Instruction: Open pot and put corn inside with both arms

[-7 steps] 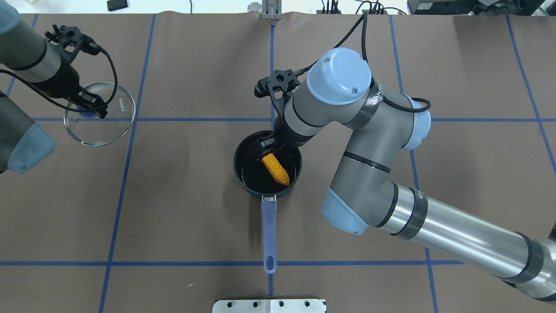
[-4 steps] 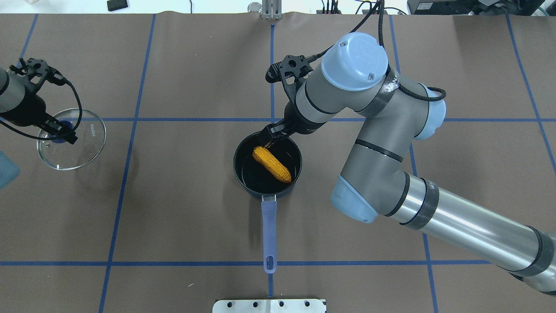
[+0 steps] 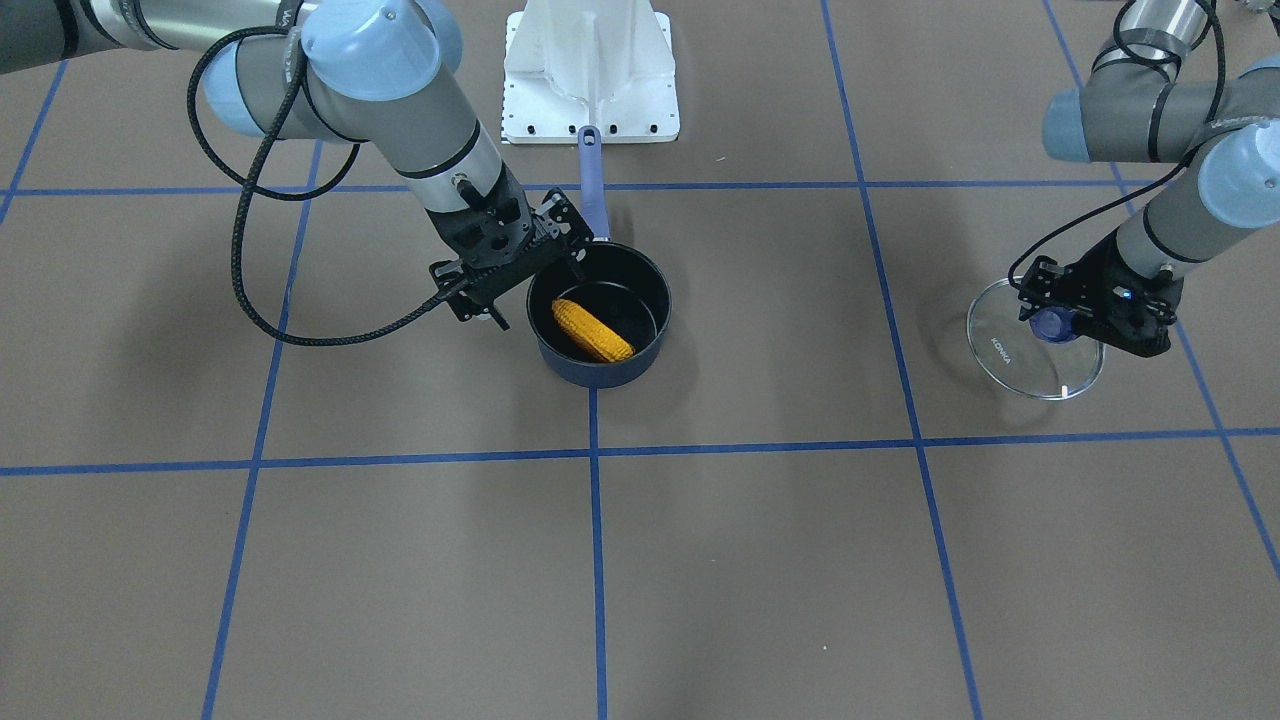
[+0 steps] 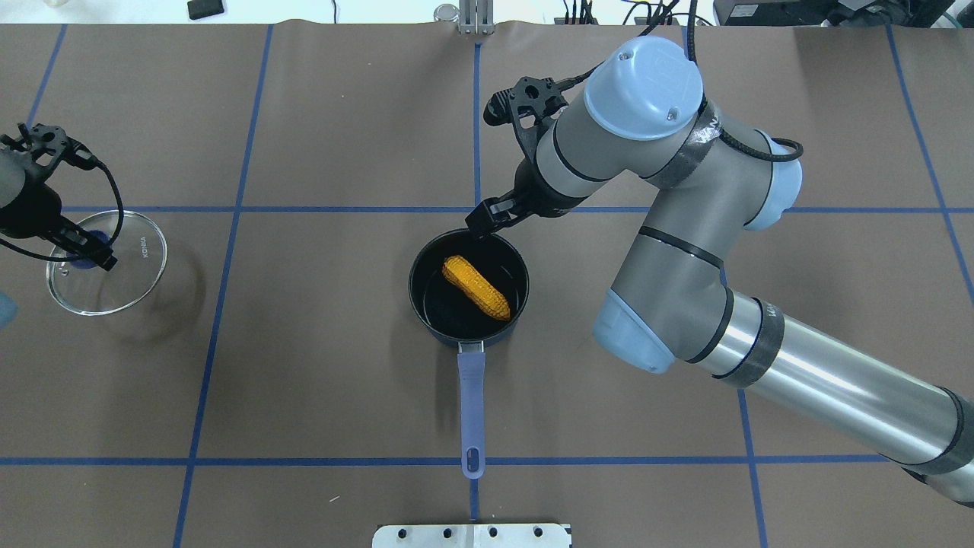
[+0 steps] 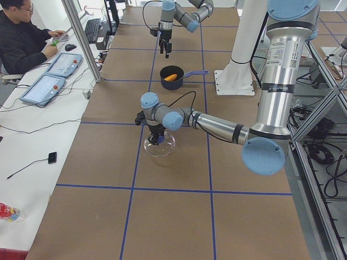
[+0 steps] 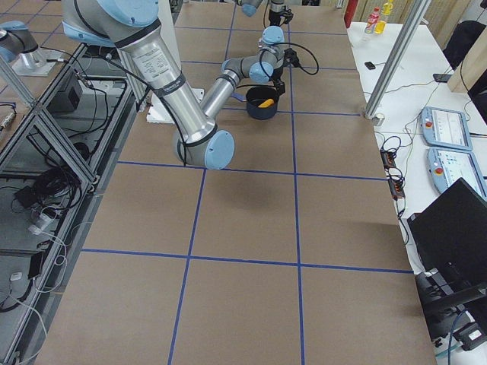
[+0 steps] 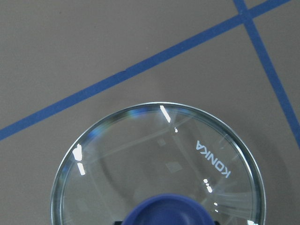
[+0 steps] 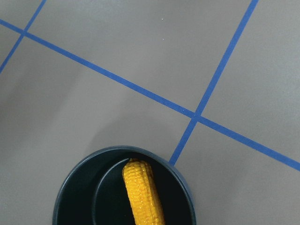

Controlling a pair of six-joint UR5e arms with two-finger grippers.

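Observation:
The dark navy pot (image 4: 426, 320) stands open at mid-table, its periwinkle handle (image 4: 471, 403) pointing toward the robot's base. The yellow corn (image 4: 477, 288) lies inside it on the black bottom, also seen in the front view (image 3: 593, 331) and the right wrist view (image 8: 142, 196). My right gripper (image 4: 483, 221) is open and empty, just over the pot's far rim (image 3: 567, 245). My left gripper (image 4: 87, 255) is shut on the blue knob of the glass lid (image 4: 125, 285) and holds it slightly above the table at the far left (image 3: 1010, 355).
A white mount plate (image 3: 590, 70) sits at the robot's side of the table, just beyond the pot handle. Blue tape lines (image 4: 342, 209) cross the brown table cover. An operator (image 5: 21, 38) sits at a side desk with control pendants.
My right gripper stayed open and drew back a little from the corn in the pot to the far rim. My left gripper carried the lid further left.

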